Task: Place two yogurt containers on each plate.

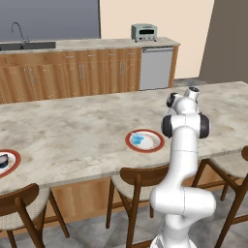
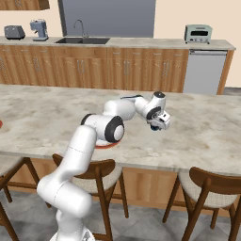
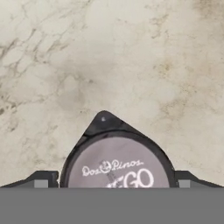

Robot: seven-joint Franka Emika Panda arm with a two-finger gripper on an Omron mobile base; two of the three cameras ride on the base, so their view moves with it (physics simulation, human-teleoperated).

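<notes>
Task partway, one cup being grabbed.
Gripper [image 3: 112, 183] jaws apart, straddling dark yogurt cup [image 3: 116, 164]; near plate [image 1: 156, 145] holding blue yogurt box [image 1: 138, 140]; left plate [image 1: 13, 162] showing one dark cup [image 1: 3, 161].

A home kitchen with a marble island counter [image 1: 72, 131].
Behind the counter, wooden cabinets [image 2: 117, 68] carry a sink [image 2: 82, 41], toaster oven [image 1: 144, 32] and coffee maker [image 2: 39, 29], with a dishwasher [image 1: 156, 68] alongside; wooden stools [image 2: 207, 188] line its near edge.
</notes>
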